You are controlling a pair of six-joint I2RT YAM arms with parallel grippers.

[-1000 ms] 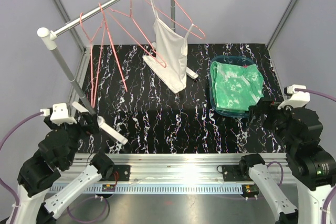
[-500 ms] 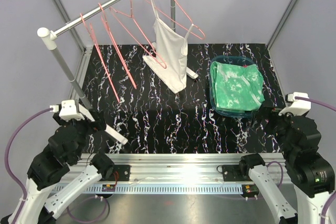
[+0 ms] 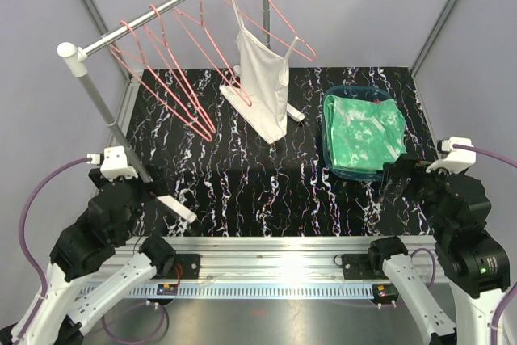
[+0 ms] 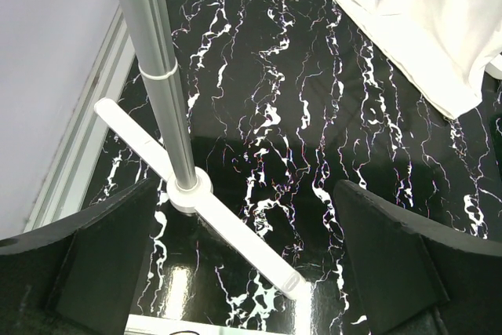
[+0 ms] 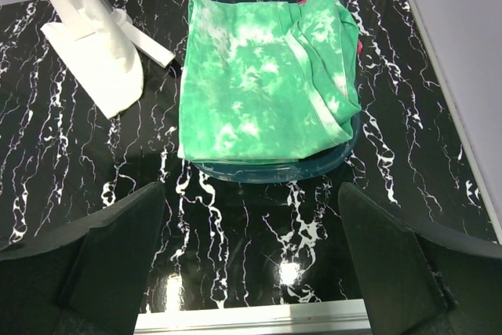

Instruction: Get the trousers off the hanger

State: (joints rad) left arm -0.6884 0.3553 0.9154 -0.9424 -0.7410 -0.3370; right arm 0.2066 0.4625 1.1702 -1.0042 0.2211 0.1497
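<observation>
**Q:** Entry first. Where do the trousers stand?

**A:** The mottled green and white trousers (image 5: 259, 88) lie folded flat in the teal basin (image 5: 263, 172), off any hanger, and cover it almost rim to rim. A sliver of pink-red cloth (image 5: 359, 46) shows under them at the basin's right edge. I cannot tell which garment it is. The basin sits on the right part of the black marbled table (image 3: 242, 175).

**Q:** Hangers?

**A:** Three pink wire hangers (image 3: 203, 127) hang bare and slanted on the left stretch of the rail (image 3: 174, 2). One more of them, further along the rail, carries the white tank top (image 3: 265, 86). Its hem reaches down to the table, left of the basin and apart from it.

**Q:** Your pincers?

**A:** Both are spread wide and hold nothing. My right pincer (image 5: 251, 194) hovers over the near edge of the table and faces the basin, near it but not touching. My left pincer (image 4: 247, 194) is raised at the near left corner. The rack's grey post (image 4: 153, 60) and its white cross foot (image 4: 235, 237) are just in front of my fingers (image 4: 102, 249). I see no contact with either.
</observation>
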